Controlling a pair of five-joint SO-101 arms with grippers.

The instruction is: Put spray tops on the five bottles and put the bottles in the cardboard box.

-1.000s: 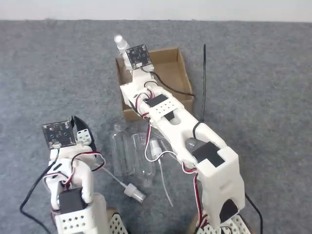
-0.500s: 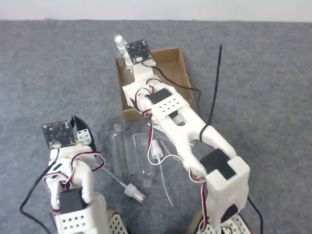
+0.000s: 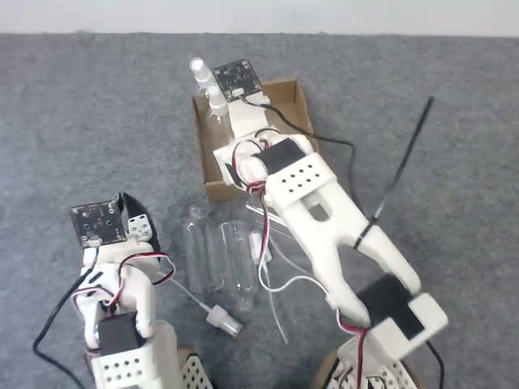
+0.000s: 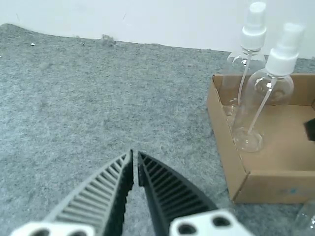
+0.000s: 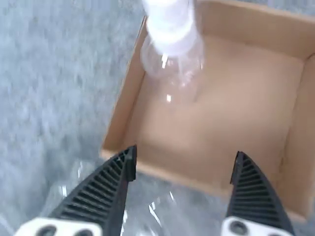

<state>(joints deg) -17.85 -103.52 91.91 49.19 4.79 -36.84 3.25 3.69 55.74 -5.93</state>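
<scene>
1. Hovering above the near rim of the cardboard box, the right arm's jaws stand spread wide, released and empty.
2. Two capped bottles stand upright, close together, at the box's far corner.
3. Two uncapped bottles lie side by side on the grey surface just before the box, a loose spray top near them.
4. The left arm's jaws are clenched on nothing, well apart from the box.

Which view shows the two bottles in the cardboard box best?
The left wrist view: both bottles stand upright, spray tops on. The high view shows their tops beside the right arm; the right wrist view shows one from above.
</scene>
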